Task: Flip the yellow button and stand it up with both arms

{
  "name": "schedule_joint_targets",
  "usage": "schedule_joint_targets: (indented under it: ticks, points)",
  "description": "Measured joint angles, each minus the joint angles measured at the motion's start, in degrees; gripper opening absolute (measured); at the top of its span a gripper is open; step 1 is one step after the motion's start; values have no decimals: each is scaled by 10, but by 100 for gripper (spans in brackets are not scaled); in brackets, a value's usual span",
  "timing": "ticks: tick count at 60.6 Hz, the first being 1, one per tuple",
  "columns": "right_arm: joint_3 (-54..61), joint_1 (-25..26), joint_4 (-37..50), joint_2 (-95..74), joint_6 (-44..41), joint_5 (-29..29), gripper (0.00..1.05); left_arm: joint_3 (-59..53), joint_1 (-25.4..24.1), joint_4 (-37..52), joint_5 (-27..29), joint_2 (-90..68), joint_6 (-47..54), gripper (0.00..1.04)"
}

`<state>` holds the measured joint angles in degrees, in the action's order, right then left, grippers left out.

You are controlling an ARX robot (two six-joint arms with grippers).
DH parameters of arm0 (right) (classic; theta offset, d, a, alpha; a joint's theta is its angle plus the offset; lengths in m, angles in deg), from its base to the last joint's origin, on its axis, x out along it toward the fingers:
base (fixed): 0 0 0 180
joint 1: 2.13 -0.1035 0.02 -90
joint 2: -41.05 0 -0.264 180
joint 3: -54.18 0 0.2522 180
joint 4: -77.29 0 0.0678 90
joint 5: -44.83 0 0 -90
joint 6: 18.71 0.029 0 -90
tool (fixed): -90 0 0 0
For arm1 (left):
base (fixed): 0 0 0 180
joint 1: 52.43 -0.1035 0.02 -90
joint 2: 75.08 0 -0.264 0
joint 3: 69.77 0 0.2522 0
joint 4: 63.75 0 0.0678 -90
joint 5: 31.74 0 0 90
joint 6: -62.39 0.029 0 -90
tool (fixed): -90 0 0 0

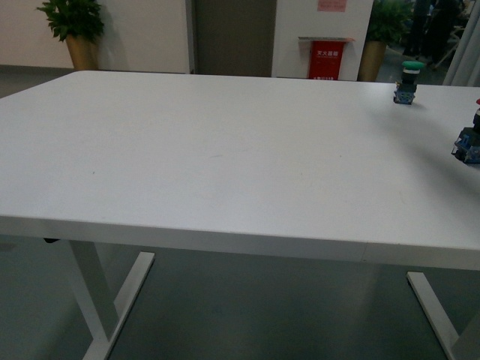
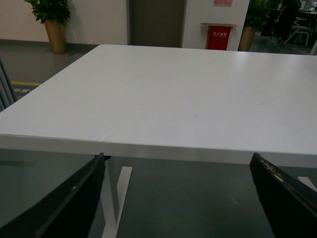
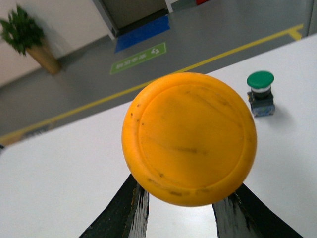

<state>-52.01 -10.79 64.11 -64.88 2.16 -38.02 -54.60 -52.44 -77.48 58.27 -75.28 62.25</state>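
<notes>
The yellow button [image 3: 189, 139] fills the right wrist view, its flat round yellow-orange cap facing the camera. Its collar and contact block are hidden behind the cap. My right gripper [image 3: 185, 201] is shut on it, with both black fingers [image 3: 130, 210] reaching in under the cap, and holds it above the white table [image 3: 59, 168]. My left gripper [image 2: 178, 198] is open and empty, its fingers [image 2: 64, 208] wide apart, low in front of the table's near edge [image 2: 163, 148]. Neither gripper shows in the front view.
A green-capped button [image 1: 406, 81] stands upright at the table's far right; it also shows in the right wrist view [image 3: 260, 91]. Another button with a blue-grey block [image 1: 469, 144] is cut off by the front view's right edge. Potted plants [image 1: 75, 30] and a red box [image 1: 325, 60] stand beyond the table.
</notes>
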Motion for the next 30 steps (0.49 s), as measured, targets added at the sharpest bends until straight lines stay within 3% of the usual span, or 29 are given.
schedule_joint_targets:
  ticks: [16,30]
  points:
    - [-100,44,-106,-80,-239,-14,30,0,0,0,0,0,0,99]
    - [-204,82,-228,-128,-256,-12,30,0,0,0,0,0,0,99]
